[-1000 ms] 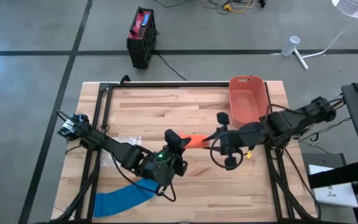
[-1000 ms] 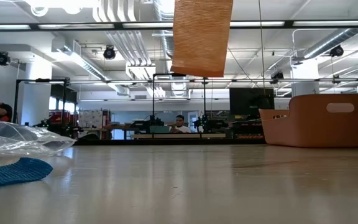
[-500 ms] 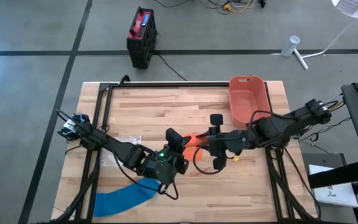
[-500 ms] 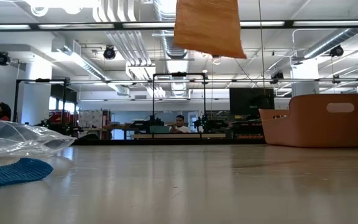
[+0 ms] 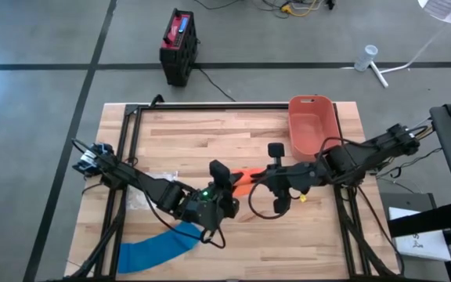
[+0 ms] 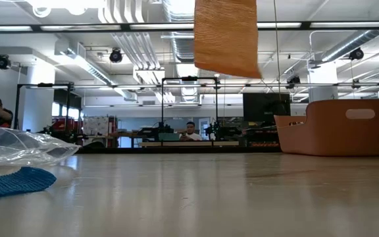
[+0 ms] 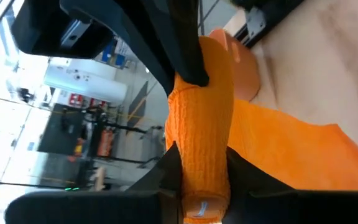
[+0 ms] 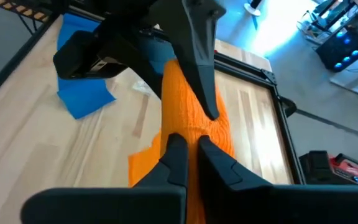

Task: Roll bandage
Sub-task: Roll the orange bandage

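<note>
The orange bandage point(image 5: 243, 178) hangs in the air over the middle of the table point(image 5: 319, 227), held between the two arms. The left gripper point(image 7: 194, 134) pinches the rolled part, one dark finger above it and one below, and a loose tail spreads out beyond the roll. The right gripper point(image 8: 190, 155) has its fingers pressed together on the bandage at the end nearest it; between those tips the cloth is only a thin edge. In the low view the bandage point(image 6: 226, 36) hangs flat, well clear of the tabletop.

The main risk is the right gripper's hold. If it has caught only the edge of the cloth, any pull or twist from the left arm would likely drag the tail out, and the free end would drop. A second risk is the roll loosening: if the two arms draw apart, the wound turns could unwind or slide sideways into a cone. If they move closer, the slack tail could fold on itself and wind in crooked. The two grippers also sit very near each other, so a turn of either wrist could knock fingers together. A blue cloth point(image 5: 153, 251) at the near left and a bin point(image 5: 312, 124) at the far right lie well apart from the work.
</note>
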You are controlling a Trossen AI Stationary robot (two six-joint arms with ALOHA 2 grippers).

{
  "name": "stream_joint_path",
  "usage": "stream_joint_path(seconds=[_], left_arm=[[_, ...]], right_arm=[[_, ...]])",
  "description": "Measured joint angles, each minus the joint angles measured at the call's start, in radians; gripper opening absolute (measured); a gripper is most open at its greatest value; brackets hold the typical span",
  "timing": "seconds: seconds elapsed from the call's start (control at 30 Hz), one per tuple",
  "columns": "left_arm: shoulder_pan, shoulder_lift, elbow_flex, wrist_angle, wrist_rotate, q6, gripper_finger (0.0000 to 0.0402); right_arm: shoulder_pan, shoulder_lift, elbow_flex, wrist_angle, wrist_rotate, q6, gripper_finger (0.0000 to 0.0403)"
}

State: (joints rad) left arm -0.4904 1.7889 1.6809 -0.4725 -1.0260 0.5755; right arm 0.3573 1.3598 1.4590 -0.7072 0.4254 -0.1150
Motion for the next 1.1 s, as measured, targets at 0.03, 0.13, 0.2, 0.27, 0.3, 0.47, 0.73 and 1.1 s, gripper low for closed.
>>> stream_joint_path(seconds=[0.03, 0.13, 0.2, 0.27, 0.3, 0.47, 0.73, 1.1], left_arm=[[0.000, 0.000, -0.001, 0.003, 0.012, -0.024, 0.0047], [0.000, -0.002, -0.009, 0.015, 0.026, -0.095, 0.0048], [-0.001, -0.003, -0.014, -0.001, 0.035, -0.140, 0.0048], [-0.012, -0.003, -0.013, 0.020, 0.057, -0.184, 0.0048], [-0.014, -0.004, -0.013, 0.016, 0.061, -0.203, 0.0048], [-0.008, -0.005, -0.012, 0.024, 0.046, -0.249, 0.0048], [-0.008, -0.005, -0.014, 0.020, 0.046, -0.452, 0.0049], [-0.008, -0.003, -0.133, 0.056, 0.046, -0.728, 0.0049]], right_arm=[[0.000, -0.008, 0.000, -0.003, -0.004, 0.007, 0.0006], [0.004, -0.030, 0.001, -0.007, -0.007, 0.021, 0.0003], [0.004, -0.049, 0.001, -0.049, 0.030, 0.033, 0.0001], [-0.001, -0.068, 0.001, -0.075, 0.061, 0.040, 0.0004], [-0.002, -0.069, 0.003, -0.081, 0.080, 0.047, 0.0004], [0.006, -0.061, 0.000, -0.090, 0.076, 0.068, 0.0001], [0.029, -0.064, 0.001, 0.132, -0.059, -0.001, 0.0045], [0.051, -0.157, -0.244, 0.361, -0.059, -0.056, 0.0122]])
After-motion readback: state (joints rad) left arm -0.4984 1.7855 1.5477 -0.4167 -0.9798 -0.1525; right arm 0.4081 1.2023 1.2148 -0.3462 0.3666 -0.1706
